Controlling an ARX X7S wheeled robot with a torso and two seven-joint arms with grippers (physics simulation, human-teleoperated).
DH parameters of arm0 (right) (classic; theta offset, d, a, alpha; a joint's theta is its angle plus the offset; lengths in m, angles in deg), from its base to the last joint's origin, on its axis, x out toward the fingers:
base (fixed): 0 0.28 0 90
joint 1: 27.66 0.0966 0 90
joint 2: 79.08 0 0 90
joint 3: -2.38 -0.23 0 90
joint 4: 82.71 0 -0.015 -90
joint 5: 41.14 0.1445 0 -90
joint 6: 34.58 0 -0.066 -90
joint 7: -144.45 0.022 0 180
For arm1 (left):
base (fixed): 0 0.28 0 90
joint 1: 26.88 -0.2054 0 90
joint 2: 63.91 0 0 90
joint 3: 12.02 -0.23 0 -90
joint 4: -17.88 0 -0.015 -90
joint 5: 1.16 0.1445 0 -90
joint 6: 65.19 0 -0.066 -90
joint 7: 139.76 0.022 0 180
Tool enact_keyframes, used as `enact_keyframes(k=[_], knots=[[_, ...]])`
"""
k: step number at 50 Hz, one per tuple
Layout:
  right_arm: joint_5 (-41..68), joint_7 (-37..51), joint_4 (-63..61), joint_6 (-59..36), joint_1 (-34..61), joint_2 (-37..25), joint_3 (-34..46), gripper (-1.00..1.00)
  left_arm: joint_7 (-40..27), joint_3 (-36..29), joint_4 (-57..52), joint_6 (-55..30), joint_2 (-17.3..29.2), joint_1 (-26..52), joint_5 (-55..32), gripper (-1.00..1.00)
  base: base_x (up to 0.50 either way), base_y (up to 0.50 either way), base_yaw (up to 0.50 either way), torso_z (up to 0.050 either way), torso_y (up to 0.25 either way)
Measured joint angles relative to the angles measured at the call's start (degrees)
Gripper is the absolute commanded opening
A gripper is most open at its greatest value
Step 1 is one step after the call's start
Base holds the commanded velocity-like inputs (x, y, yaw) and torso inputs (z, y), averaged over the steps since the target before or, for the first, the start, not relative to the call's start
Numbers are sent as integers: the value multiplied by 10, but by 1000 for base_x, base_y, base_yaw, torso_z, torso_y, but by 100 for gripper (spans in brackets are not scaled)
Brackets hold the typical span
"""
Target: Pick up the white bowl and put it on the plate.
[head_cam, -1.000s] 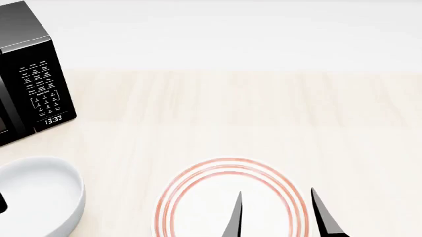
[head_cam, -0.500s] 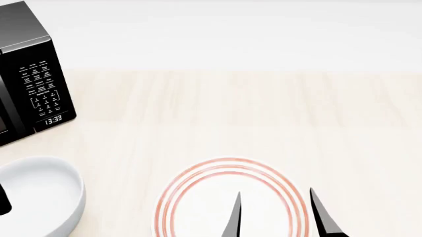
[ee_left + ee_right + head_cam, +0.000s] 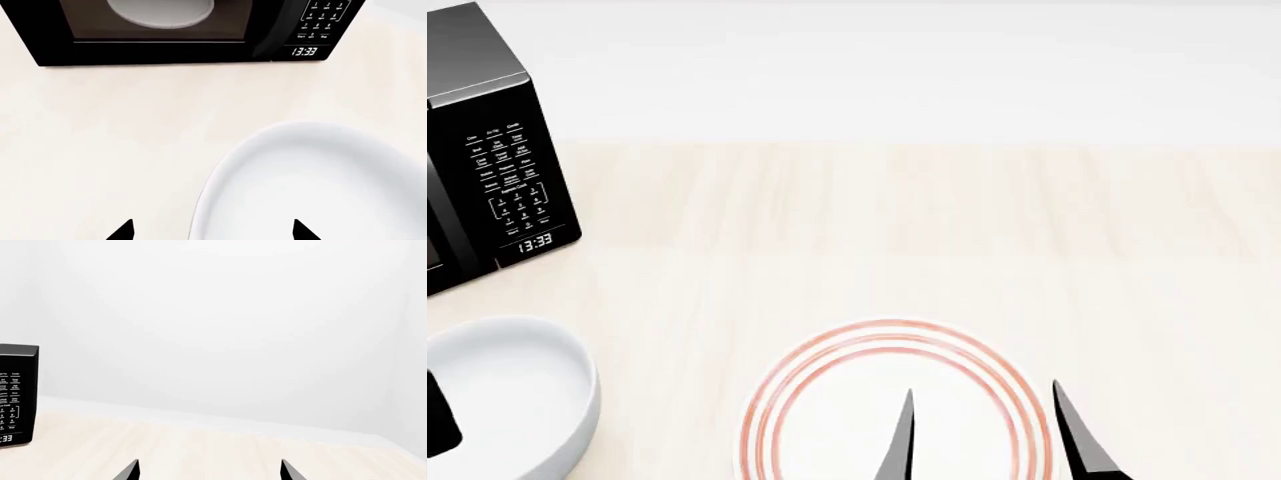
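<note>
Near edge of the bench, head view: right gripper (image 3: 981, 440) hangs over the near part of the plate (image 3: 827, 365), its two dark fingers spread apart with nothing between them. The plate lies flat near the middle of the near edge, red rings fully visible on its far half.

Near-left corner: the white bowl (image 3: 521, 385) sits upright on the bench, mouth facing straight up, well apart from the plate with bare wood between them. It is round, so it has no long axis in plan; its only axis is vertical. Interior looks empty.

Left gripper (image 3: 210, 231): in the left wrist view the two fingertips are splayed wide, one outside the bowl's rim (image 3: 200, 200) and one over its interior, so they straddle the wall. Nothing is gripped yet. In the head view only a dark sliver of this gripper shows at the bowl's left side.

Far-left corner: a black microwave (image 3: 487, 150), clock reading 13:33, with a pale turntable (image 3: 160, 12) inside.

Risks, as judged from here:
- The rim is thick and glossy; a shallow pinch could slip and let the bowl tip or drop on lifting.
- Closing off-centre could shove the bowl toward the left edge instead of clamping it.
- The right gripper sits over the plate, so carrying the bowl across could cause a collision unless that arm clears.
</note>
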Motion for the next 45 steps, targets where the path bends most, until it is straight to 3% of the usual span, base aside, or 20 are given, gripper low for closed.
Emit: enact_keyframes(k=[45], knots=[[5,8,1,0,3,-8,8,100,-50,2,42,37,8,-27,-56,100,0,0,0,0,0]])
